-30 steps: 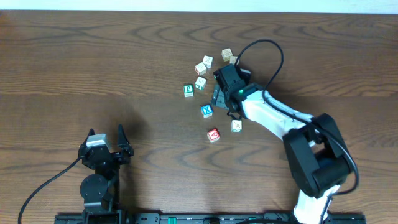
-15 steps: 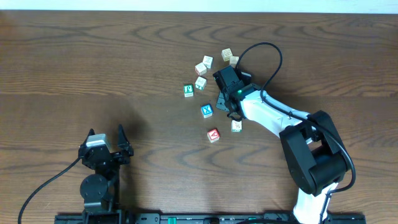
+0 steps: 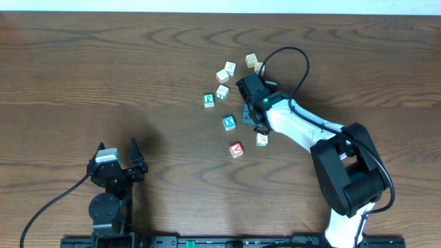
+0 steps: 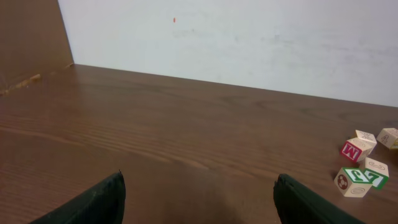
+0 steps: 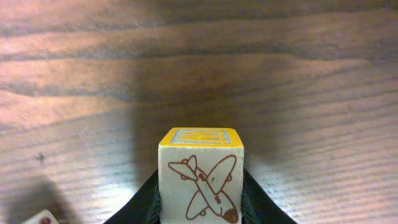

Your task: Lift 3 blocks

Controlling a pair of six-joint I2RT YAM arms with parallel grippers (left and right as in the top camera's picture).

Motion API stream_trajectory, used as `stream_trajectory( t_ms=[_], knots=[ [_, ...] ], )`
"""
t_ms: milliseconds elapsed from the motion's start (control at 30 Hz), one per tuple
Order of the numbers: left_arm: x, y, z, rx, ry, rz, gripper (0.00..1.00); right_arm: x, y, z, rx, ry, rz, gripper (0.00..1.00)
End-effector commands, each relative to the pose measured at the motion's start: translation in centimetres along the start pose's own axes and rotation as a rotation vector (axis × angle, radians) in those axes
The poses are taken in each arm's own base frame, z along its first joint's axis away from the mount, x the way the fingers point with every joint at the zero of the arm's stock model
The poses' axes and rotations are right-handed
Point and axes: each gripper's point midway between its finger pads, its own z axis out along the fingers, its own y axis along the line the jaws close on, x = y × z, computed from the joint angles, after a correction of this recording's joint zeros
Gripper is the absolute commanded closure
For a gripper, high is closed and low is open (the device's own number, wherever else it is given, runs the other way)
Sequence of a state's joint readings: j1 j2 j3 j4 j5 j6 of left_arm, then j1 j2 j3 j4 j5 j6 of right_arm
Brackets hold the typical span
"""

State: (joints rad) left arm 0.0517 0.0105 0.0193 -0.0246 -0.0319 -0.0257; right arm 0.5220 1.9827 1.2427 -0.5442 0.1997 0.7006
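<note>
Since the right gripper (image 3: 249,117) was closed within the last second, one block (image 5: 200,177) is now clamped, right of centre, not yet lifted; the left gripper (image 4: 199,190) is kept open.

We see a dark brown bench (image 3: 103,69) w/ wavy wood grain. On it: red block (image 3: 236,149) w/ white "A"; blue cube (image 3: 229,122) w/ "X"; green-faced cube (image 3: 209,100); cream block (image 3: 222,91) w/ teal marks; second cream block (image 3: 262,139), greenish print. Close up, we get a yellow-topped block (image 5: 200,180), cream side w/ reddish-brown plane drawing. Right fingers (image 5: 142,204) black. Wall (image 4: 249,43) white.
</note>
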Motion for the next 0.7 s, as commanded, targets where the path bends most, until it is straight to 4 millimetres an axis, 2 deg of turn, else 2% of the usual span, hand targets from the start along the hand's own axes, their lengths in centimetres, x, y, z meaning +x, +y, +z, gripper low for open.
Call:
stream_trajectory(
  t_ms=[0,200,367,500,633,667],
  knots=[
    [1.7,0.3,0.1,-0.012,0.052,0.002,0.23,-0.3,-0.4,-0.7,0.01,-0.007,-0.033,0.8],
    [1.7,0.3,0.1,-0.012,0.052,0.002,0.23,-1.3,-0.9,-2.5,0.018,-0.046,-0.033,0.81],
    [1.7,0.3,0.1,-0.012,0.052,0.002,0.23,-2.0,-2.2,-5.4,0.053,-0.089,-0.029,0.84],
    [1.7,0.3,0.1,-0.012,0.052,0.002,0.23,-2.1,-3.7,-8.0,0.08,-0.1,-0.023,0.85],
    [1.7,0.3,0.1,-0.012,0.052,0.002,0.23,-1.5,-5.7,-10.4,0.122,-0.088,-0.027,0.89],
    [1.7,0.3,0.1,-0.012,0.052,0.002,0.23,-1.3,-6.5,-11.5,0.142,-0.094,-0.03,0.89]
  ],
)
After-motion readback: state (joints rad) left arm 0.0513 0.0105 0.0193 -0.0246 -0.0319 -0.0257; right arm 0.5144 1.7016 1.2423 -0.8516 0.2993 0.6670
